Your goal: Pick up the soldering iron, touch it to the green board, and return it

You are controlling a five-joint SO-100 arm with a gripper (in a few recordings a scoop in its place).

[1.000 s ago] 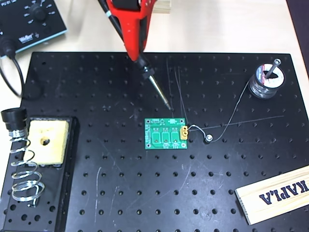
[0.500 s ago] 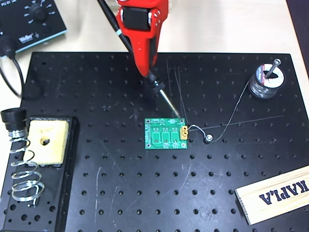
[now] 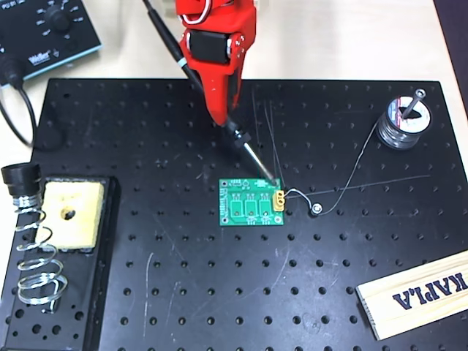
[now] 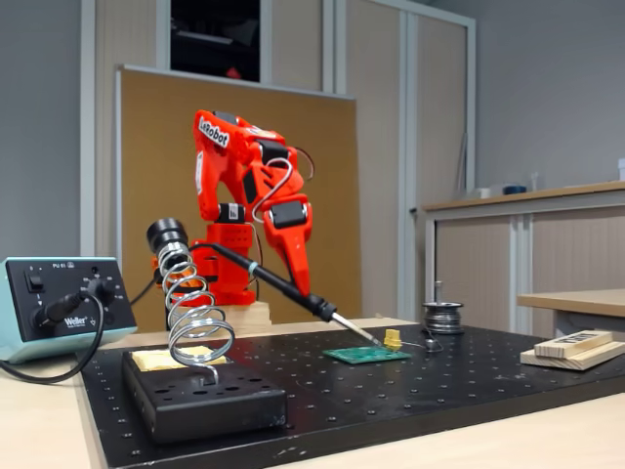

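The red two-finger gripper is clamped on the soldering iron, a long thin black pen-shaped tool with a silver metal tip, its fingers closed around the black handle. In the overhead view the iron slants down and to the right from the gripper, its tip reaching the upper right edge of the green board, a small rectangular circuit board with white markings; whether the tip actually touches cannot be told from above. In the fixed view the iron angles down to the board, its tip just beside the small gold-yellow connector.

The board lies flat near the middle of the large black perforated plate, with open plate below it and to its left. A thin wire runs from the connector toward the silver solder spool at upper right. At far left stand the silver coiled spring holder and yellow sponge; a pale wooden block lies at lower right.
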